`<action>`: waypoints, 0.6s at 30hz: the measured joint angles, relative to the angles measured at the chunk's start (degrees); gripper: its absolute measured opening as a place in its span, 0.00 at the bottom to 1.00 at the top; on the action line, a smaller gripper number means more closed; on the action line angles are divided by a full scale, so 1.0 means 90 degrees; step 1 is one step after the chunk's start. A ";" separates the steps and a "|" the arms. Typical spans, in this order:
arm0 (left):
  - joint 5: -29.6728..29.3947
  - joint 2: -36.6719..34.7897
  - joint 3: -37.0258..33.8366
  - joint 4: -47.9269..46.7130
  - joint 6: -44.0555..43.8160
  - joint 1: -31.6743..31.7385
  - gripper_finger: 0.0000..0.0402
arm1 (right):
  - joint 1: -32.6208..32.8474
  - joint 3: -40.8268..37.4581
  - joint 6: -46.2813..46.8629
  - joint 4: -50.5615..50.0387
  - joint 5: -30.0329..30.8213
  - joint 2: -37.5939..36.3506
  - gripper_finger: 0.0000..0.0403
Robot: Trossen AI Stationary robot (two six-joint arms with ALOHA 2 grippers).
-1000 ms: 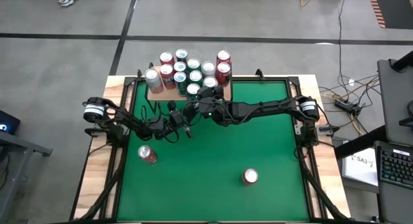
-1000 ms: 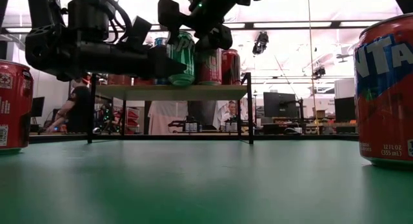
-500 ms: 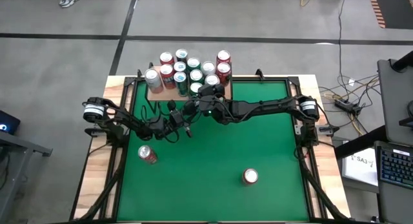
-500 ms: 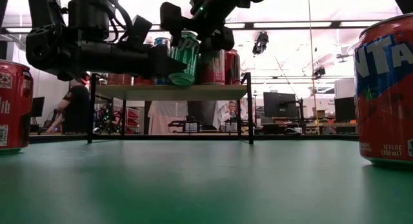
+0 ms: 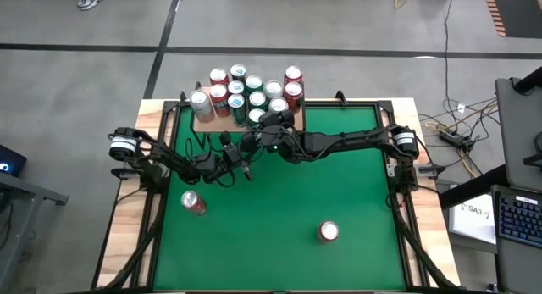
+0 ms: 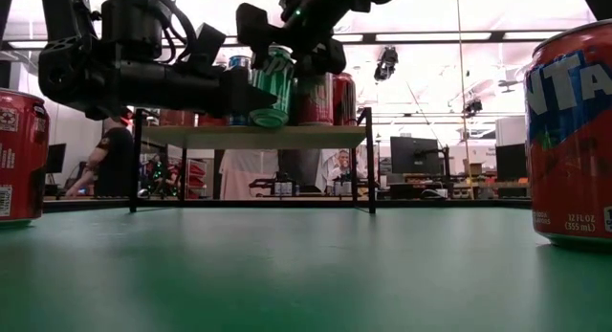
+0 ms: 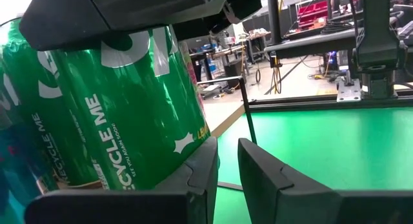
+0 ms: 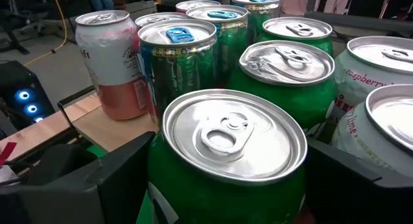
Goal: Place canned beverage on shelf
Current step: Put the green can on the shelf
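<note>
Green can (image 6: 273,85) sat tilted in the right gripper (image 5: 269,122), fingers spread wide either side of it & clamped on, at the shelf's (image 6: 251,136) near edge; can't tell if its base touched the board. In the right wrist view its silver top (image 8: 233,135) showed w/ pull tab, other cans packed close behind: green ones, a blue-tabbed one, a pink-white can (image 8: 113,62). Left gripper (image 5: 244,169) hung over the green table (image 5: 339,184) just in front of the shelf, fingers (image 7: 255,166) nearly together, gripping nothing. Red can (image 5: 193,202) stood on the table's left, another red can (image 5: 329,232) well apart toward the near right. A person (image 6: 113,158) showed in the room behind.
</note>
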 joint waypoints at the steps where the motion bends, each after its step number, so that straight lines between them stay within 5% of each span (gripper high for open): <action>1: -0.0001 0.0000 0.0001 0.0002 0.0001 0.0003 0.12 | 0.0001 0.0000 -0.0028 0.0023 0.0000 0.0000 0.81; 11: -0.0020 0.0004 -0.0001 -0.0010 0.0036 0.0019 0.12 | 0.0033 -0.0002 -0.0196 0.0070 -0.0001 0.0002 0.81; 18: -0.0944 0.0062 -0.0014 -0.0141 0.0174 0.0235 0.12 | 0.0068 -0.0002 -0.0303 0.0160 -0.0027 0.0007 0.81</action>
